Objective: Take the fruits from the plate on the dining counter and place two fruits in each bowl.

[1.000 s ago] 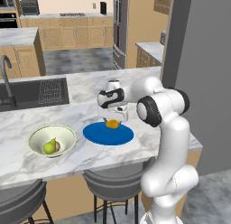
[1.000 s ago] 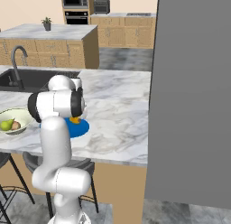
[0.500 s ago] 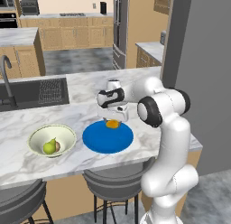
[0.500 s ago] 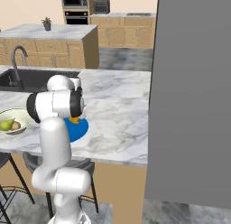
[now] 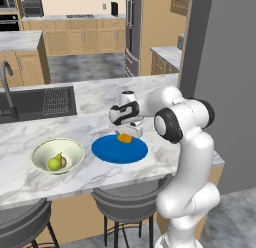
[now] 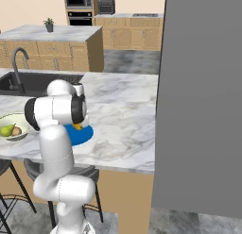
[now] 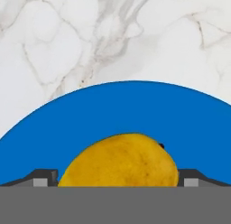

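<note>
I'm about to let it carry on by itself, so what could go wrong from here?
The orange-yellow fruit is oval, held between the fingers of the gripper; it could slip and roll off the blue plate. The cream bowl already holds two fruits, so adding this one would miscount.

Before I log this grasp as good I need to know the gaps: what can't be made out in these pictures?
- Hand view: the gripper tips and the lower part of the orange-yellow fruit are cut off at the bottom edge, so contact is unclear.
- Right base view: the arm hides most of the blue plate.
- Left base view: the second fruit beside the pear in the cream bowl is too small to identify.
</note>
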Robot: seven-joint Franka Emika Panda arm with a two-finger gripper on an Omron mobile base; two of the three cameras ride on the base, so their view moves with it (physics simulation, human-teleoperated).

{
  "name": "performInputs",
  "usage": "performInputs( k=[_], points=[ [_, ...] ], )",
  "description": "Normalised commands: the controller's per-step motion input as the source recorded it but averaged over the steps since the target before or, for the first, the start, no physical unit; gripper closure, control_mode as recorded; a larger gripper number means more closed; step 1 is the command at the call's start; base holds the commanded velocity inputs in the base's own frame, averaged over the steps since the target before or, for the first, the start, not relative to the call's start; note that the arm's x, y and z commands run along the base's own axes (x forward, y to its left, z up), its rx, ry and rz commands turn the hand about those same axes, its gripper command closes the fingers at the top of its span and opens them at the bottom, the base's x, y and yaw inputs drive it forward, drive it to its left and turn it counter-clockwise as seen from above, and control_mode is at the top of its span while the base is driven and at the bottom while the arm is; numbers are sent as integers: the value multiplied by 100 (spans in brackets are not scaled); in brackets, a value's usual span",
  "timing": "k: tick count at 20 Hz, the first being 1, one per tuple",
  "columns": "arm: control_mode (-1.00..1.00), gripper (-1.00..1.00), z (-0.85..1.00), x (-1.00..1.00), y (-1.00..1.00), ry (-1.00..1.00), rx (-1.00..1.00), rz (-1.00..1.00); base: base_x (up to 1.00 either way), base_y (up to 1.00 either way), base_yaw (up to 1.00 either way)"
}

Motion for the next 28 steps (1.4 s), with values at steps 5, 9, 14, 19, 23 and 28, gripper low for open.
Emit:
performInputs(
  k=[5, 9, 14, 19, 23, 28],
  points=[
    [-100, -100, -11, -8, 5, -8, 0, -16, 0, 0, 0],
    [-100, -100, 0, 0, 0, 0, 0, -14, 0, 0, 0],
    [-100, 100, 0, 0, 0, 0, 0, -5, 0, 0, 0],
    [-100, 100, 14, -4, 0, 0, 0, 0, 0, 0, 0],
    [-100, 100, 84, -71, 0, 0, 4, 0, 0, 0, 0],
    [-100, 100, 99, -94, -8, 0, 4, 6, 0, 0, 0]
  ],
)
